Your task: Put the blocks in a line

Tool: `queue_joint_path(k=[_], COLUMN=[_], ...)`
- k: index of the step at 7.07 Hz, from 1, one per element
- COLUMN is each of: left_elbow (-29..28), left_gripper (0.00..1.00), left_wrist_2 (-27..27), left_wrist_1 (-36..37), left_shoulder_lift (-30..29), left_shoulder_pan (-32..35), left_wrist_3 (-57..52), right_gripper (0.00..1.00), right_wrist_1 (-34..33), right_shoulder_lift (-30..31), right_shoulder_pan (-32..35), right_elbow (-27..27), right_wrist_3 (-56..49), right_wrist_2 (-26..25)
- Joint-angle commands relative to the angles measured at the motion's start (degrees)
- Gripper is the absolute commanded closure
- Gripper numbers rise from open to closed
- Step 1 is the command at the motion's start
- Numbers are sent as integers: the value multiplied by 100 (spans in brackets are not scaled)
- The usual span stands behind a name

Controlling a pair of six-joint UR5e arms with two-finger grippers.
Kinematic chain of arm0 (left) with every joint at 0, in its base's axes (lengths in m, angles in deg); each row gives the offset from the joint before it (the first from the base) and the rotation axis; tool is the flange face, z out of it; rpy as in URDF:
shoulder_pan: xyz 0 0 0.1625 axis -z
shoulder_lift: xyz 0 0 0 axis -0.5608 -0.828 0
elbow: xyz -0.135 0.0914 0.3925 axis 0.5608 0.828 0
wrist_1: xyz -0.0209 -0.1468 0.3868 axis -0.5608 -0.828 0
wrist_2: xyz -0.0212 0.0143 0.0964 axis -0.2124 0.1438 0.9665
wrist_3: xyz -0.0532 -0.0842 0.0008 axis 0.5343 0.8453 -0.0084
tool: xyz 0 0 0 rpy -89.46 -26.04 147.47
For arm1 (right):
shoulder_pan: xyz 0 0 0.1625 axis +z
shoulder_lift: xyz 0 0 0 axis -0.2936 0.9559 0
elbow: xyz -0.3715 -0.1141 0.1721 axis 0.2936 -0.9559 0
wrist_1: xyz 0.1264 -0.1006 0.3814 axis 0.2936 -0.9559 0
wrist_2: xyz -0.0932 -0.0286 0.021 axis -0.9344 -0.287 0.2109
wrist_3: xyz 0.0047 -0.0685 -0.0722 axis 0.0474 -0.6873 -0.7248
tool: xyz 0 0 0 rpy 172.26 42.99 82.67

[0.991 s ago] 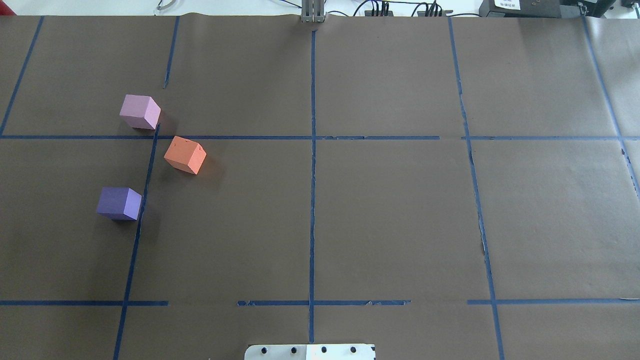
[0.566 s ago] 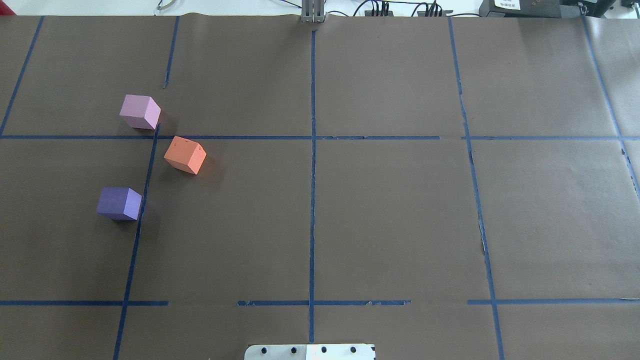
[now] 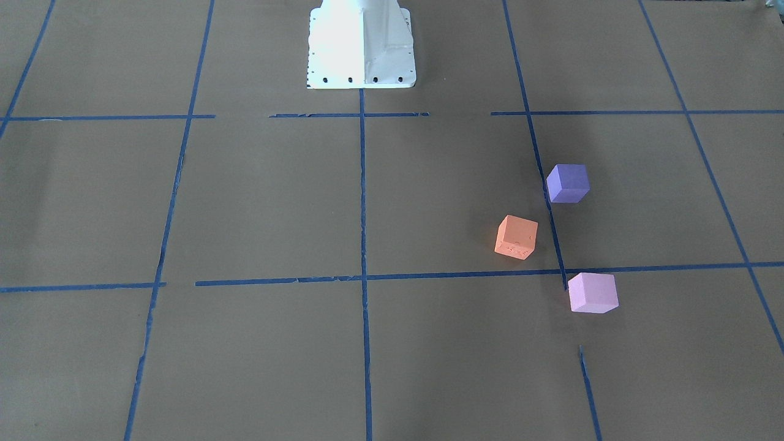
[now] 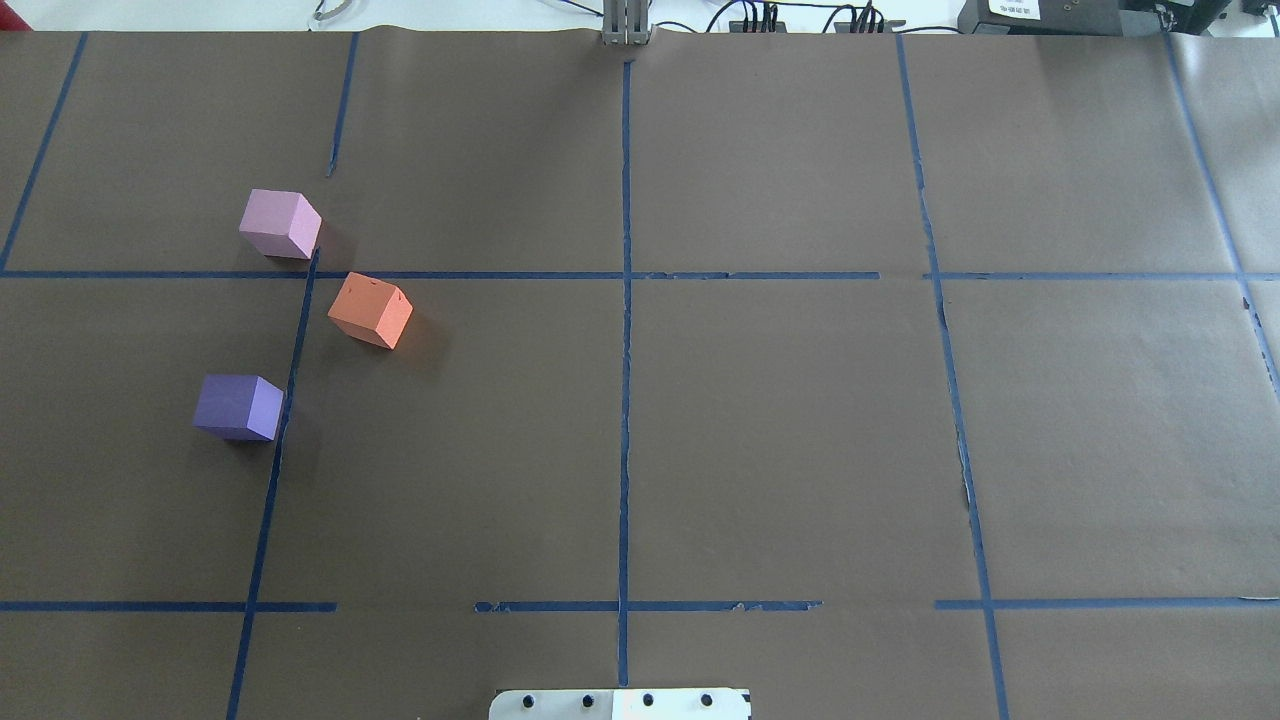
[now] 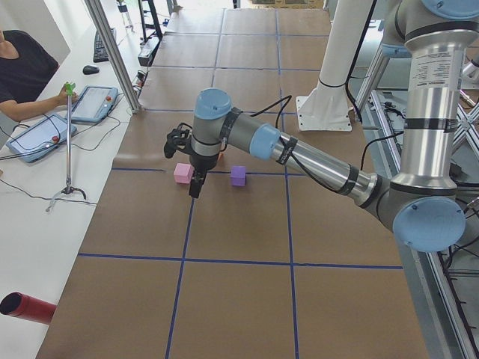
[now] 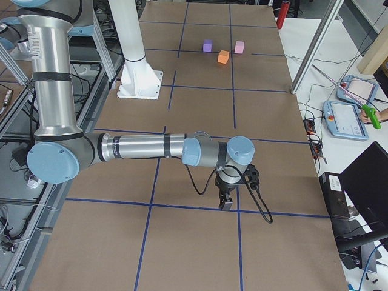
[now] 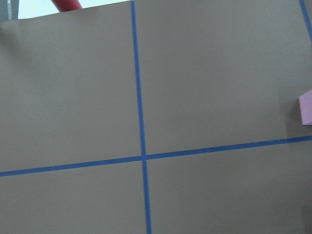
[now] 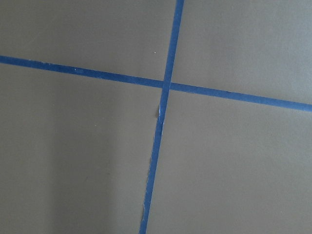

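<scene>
Three blocks stand apart on the brown paper on my left side. The pale pink block (image 4: 280, 224) is farthest from me, the orange block (image 4: 370, 310) sits in the middle and offset to the right, and the violet-purple block (image 4: 238, 406) is nearest. The front view shows them too: pink (image 3: 591, 293), orange (image 3: 516, 237), purple (image 3: 568, 182). My left gripper (image 5: 194, 187) shows only in the exterior left view, hanging high above the table. My right gripper (image 6: 226, 203) shows in the exterior right view, far from the blocks. I cannot tell whether either is open or shut.
Blue tape lines (image 4: 625, 350) grid the paper. The white robot base (image 3: 361, 49) stands at the table's near edge. A red cylinder (image 5: 26, 308) lies at the table's left end. Operators' tablets (image 5: 93, 103) and a metal stand (image 5: 69, 142) sit beyond the far edge.
</scene>
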Motion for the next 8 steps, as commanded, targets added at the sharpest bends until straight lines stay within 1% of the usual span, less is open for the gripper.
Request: queue_joint_path(k=[1,2,3,5,6,7,8], left_elbow=[-187,-712,-1274,-1480,-1699,-1823,-1842], left_gripper=[0,0,1,1,1,1,1], left_wrist_2=[320,366,366,471,471,454,454], left_wrist_1=[161,771,1195,894,665,611,523], left_shoulder_lift=[-852,-1771,-2424,-2413,-2422,-2439,-2413], left_shoulder_pan=[-1268,-1585,-1902,-2228,-2300,-2370,-2605], left_wrist_3=[537,557,444,416,469,487,809], right_gripper=[0,0,0,0,0,0,0], right_wrist_1=[0,0,0,0,0,0,0], right_shoulder_lift=[0,0,0,0,0,0,0], right_shoulder_pan=[0,0,0,0,0,0,0], right_elbow=[0,0,0,0,0,0,0], right_wrist_3=[0,0,0,0,0,0,0], right_wrist_2=[0,0,0,0,0,0,0])
